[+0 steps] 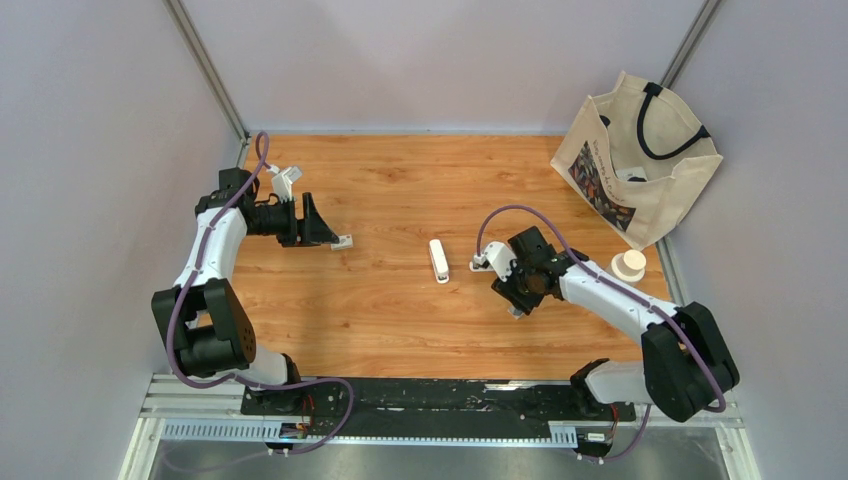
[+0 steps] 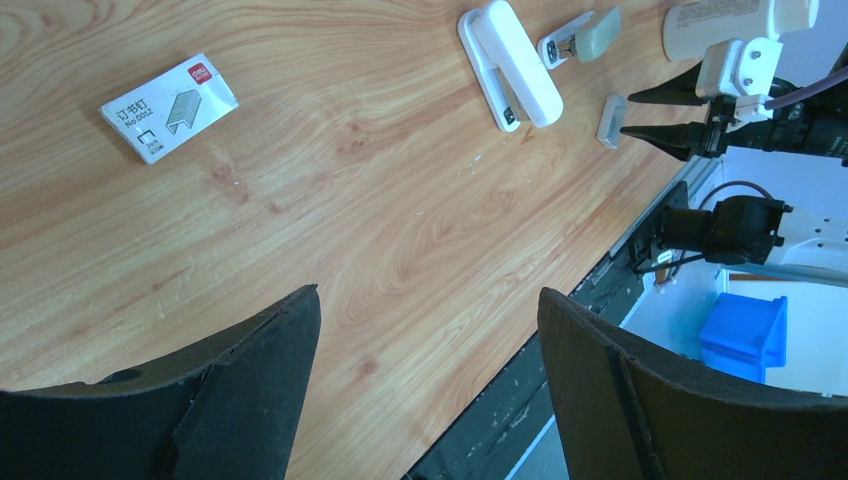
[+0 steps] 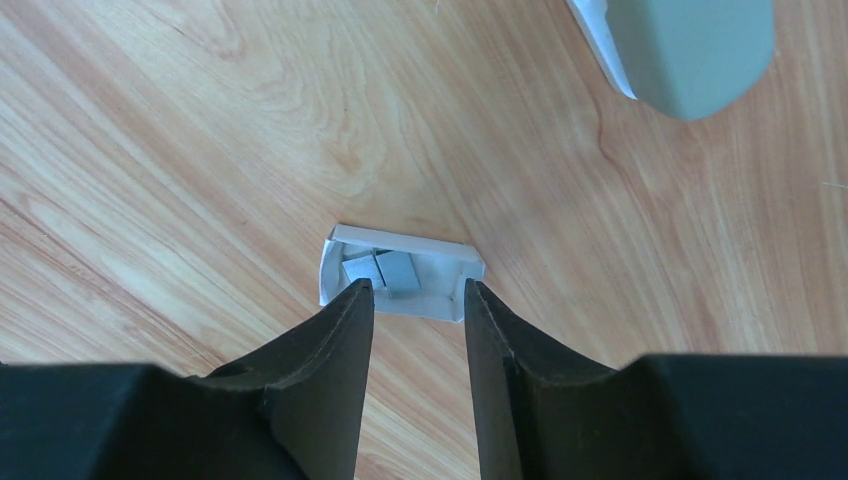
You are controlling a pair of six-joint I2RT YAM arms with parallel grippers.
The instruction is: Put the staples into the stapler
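Note:
The white stapler (image 1: 438, 261) (image 2: 505, 65) lies flat in the middle of the table. The staples (image 3: 385, 270) are short grey strips in a small white paper tray (image 3: 440, 300) on the wood. My right gripper (image 3: 415, 290) (image 1: 512, 300) is open just above the tray's near edge. One fingertip stands at each side and nothing is between the fingers. In the left wrist view the tray (image 2: 611, 120) shows beside the right gripper's fingers (image 2: 655, 135). My left gripper (image 2: 428, 293) (image 1: 325, 232) hangs wide open and empty at the far left.
A white staple box (image 2: 168, 107) (image 1: 343, 241) lies by the left gripper. A white piece with a grey cap (image 3: 690, 50) (image 2: 580, 35) lies next to the stapler. A canvas tote bag (image 1: 640, 170) and a white bottle (image 1: 628, 265) sit at the right.

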